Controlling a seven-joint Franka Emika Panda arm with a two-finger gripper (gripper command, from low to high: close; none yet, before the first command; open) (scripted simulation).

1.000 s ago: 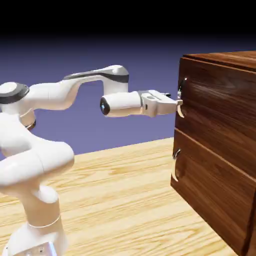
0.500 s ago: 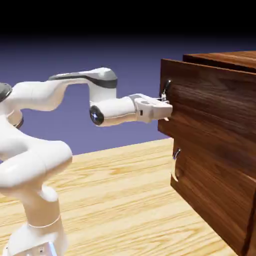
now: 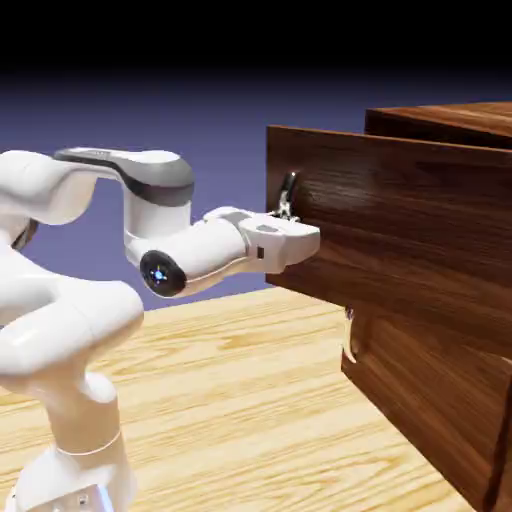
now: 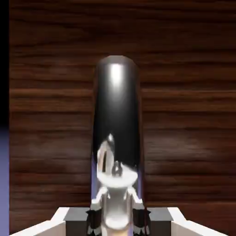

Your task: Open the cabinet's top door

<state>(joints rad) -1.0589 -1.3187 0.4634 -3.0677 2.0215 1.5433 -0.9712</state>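
Note:
The cabinet is a dark reddish-brown wood box at the exterior view's right. Its top door stands pulled out well to the left of the cabinet front. My gripper is level with the door's left edge and shut on the top door's silver handle. In the hand view that handle rises as a thick shiny bar from between my gripper's fingertips, with the door's wood grain filling the frame behind it.
The lower panel stays flush with the cabinet, its own curved silver handle just under the pulled-out door. A light wooden tabletop lies below. My white arm rises at the lower left.
The gripper closed on the top handle and moved left, drawing the top door out from the cabinet front. The arm's elbow folded back toward the base.

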